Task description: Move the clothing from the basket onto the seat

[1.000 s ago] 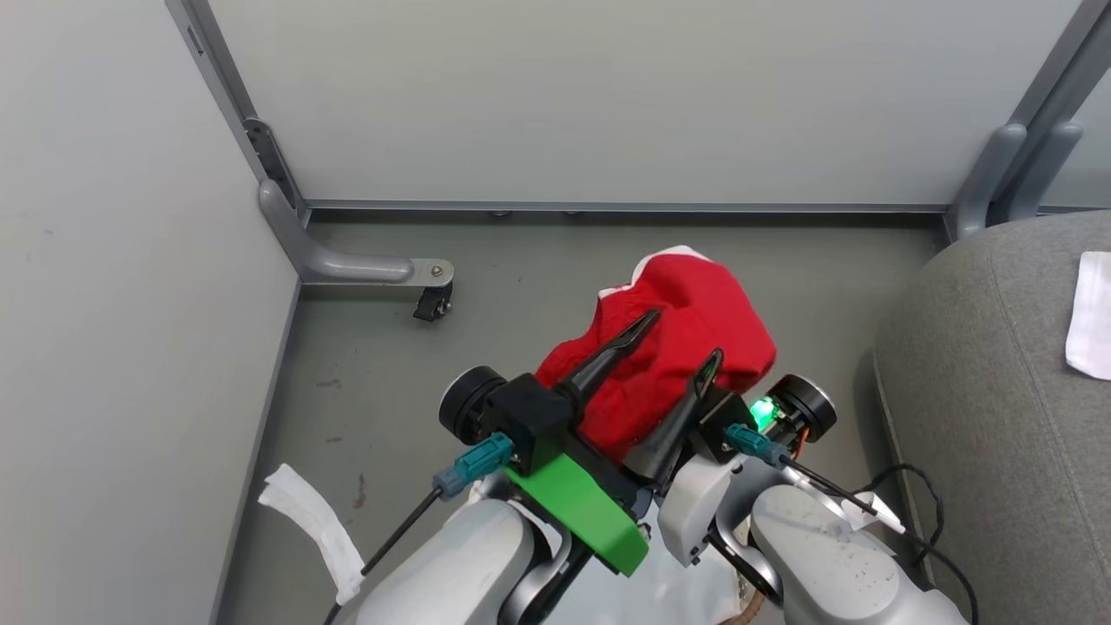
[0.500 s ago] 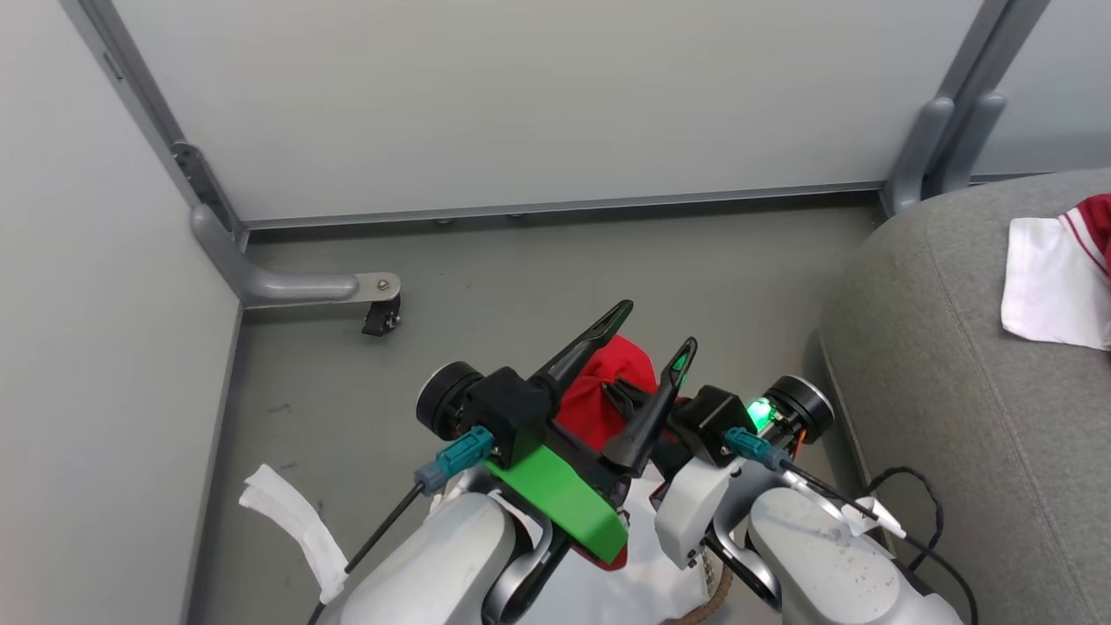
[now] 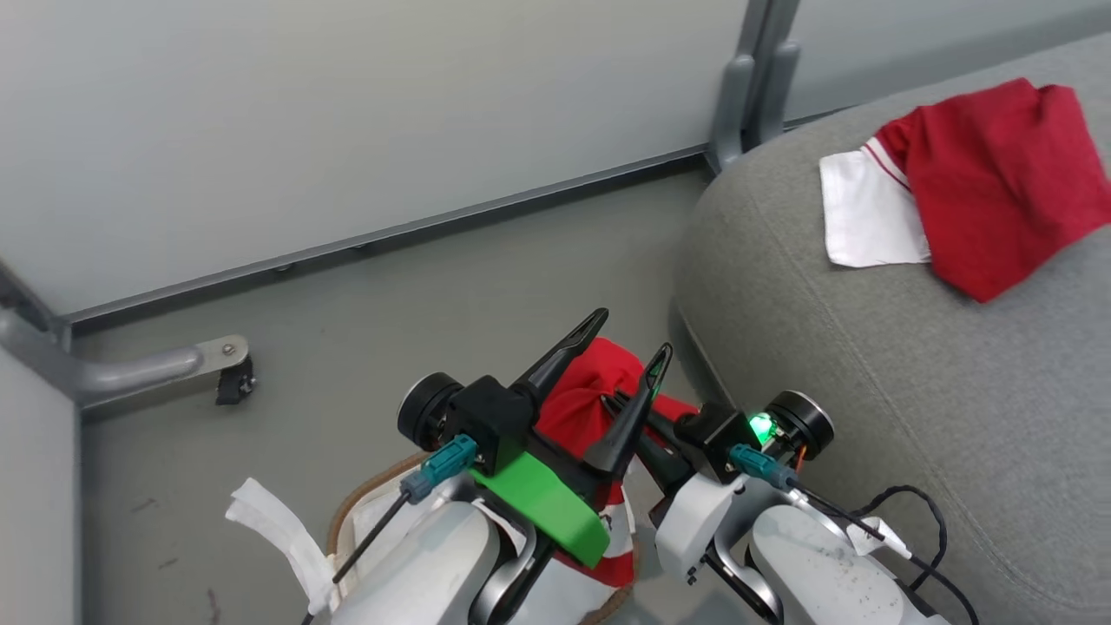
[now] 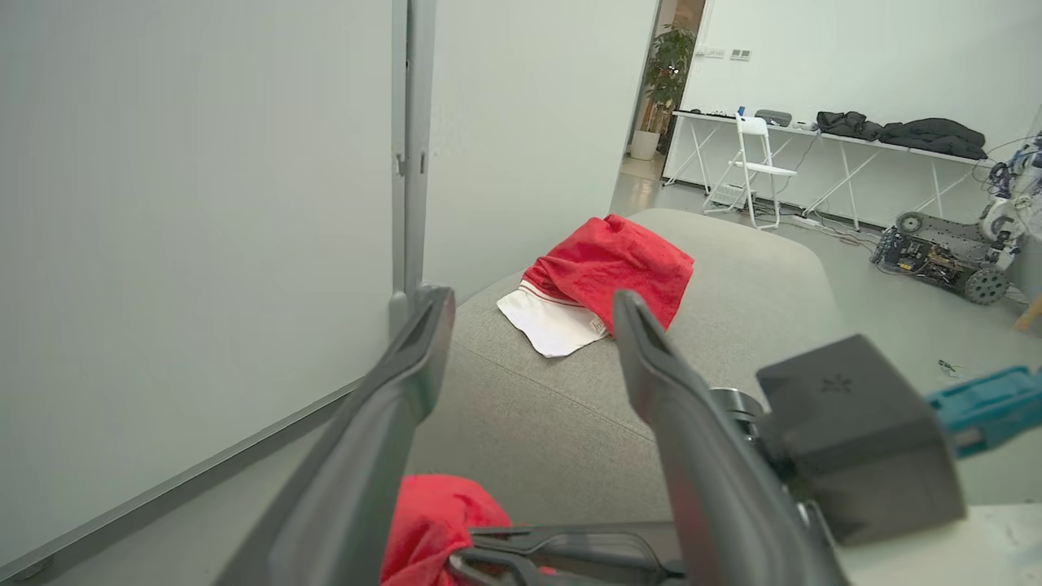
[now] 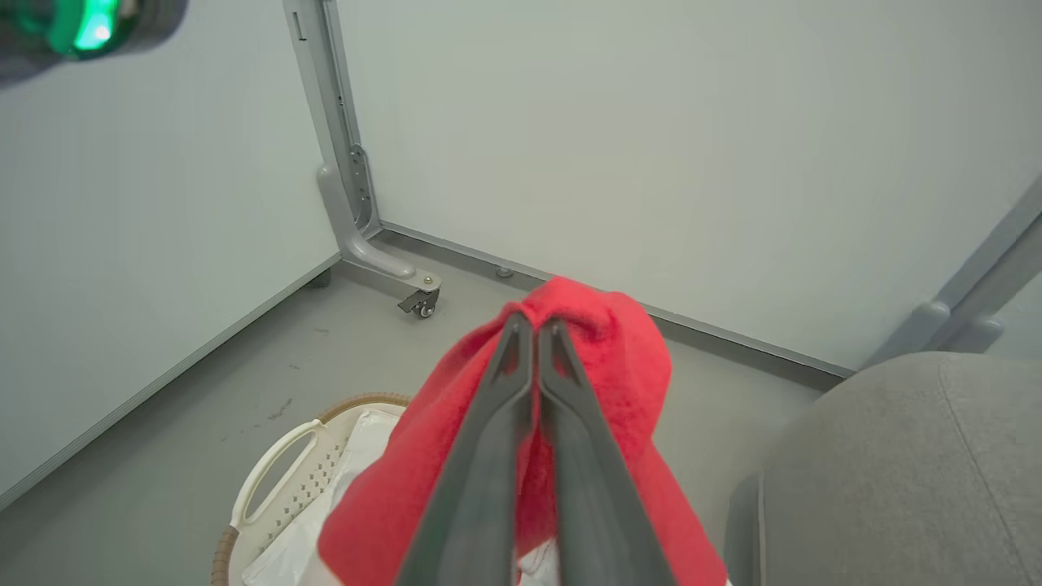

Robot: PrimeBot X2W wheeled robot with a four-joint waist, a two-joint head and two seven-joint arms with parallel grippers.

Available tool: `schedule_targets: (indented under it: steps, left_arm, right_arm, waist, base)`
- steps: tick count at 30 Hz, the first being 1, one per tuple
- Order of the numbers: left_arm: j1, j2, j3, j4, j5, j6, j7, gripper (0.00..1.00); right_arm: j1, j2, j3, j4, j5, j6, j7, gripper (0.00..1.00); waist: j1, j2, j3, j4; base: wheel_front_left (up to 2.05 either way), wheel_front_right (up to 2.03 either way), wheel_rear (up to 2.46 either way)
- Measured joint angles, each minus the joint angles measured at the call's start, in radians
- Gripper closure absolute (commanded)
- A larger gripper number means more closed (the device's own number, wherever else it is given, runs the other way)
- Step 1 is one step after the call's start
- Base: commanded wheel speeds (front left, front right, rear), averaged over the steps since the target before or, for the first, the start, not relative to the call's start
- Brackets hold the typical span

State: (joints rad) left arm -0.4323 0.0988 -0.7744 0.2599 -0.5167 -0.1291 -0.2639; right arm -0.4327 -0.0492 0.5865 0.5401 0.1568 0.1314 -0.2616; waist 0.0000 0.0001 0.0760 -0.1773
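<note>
Right hand (image 5: 535,321): fingers pressed together, clenched on a red garment (image 5: 619,366) that drapes over both fingers and hangs down either side.

Left hand (image 3: 632,334): released, fingers spread wide with nothing gripped between them. It stands just above the bunched red cloth, and the right hand's fingers cross beneath it.

You'll find the basket (image 5: 269,480) on the floor, below the right hand and back toward its wrist. Its brown rim and white perforated wall show, and a white liner sheet (image 5: 362,443) lies inside. The garment's lower folds hang above it.

Seat (image 3: 868,391): to the right of both hands, close beside the right wrist. It is a grey woven cushion with a stitched seam.

Beyond the left hand's fingertips, and well apart from them, a second red garment (image 3: 998,182) lies on the seat. Its white panel (image 3: 868,217) is turned toward the hands, with thin stripes at the join. There is a small label (image 4: 598,325) at the panel's corner; the print is too small to read.

Farthest: a pale partition wall (image 3: 347,113) with a grey post (image 3: 751,87).
</note>
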Motion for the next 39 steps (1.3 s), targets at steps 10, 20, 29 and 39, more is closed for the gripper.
schedule_targets:
  steps: [10,20,29,39]
  left_arm:
    - [0.026,-0.005,0.016,0.014,0.013,0.0,0.0,0.0]
    - [0.028,-0.013,-0.004,0.017,0.018,0.0,0.0,0.0]
    - [0.016,0.037,0.003,-0.001,0.018,0.0,0.0,0.0]
    - [0.005,0.122,0.015,-0.072,0.034,0.0,0.0,0.0]
  right_arm:
    - [0.045,0.0,-0.012,-0.046,-0.008,0.0,0.0,1.0]
    - [0.066,-0.001,-0.081,-0.104,-0.035,0.0,0.0,1.0]
    - [-0.052,-0.075,-0.219,-0.221,-0.095,0.0,0.0,1.0]
    - [-0.431,-0.327,-0.405,-0.229,-0.209,0.0,0.0,1.0]
  waist:
    - [0.0,0.0,-0.002,-0.199]
    - [0.0,0.0,0.008,-0.343]
    - [0.0,0.0,0.074,-0.365]
    - [0.0,0.0,0.179,-0.336]
  base:
    - [0.0,0.0,0.0]
    - [0.0,0.0,0.0]
    - [0.0,0.0,0.0]
    - [0.0,0.0,0.0]
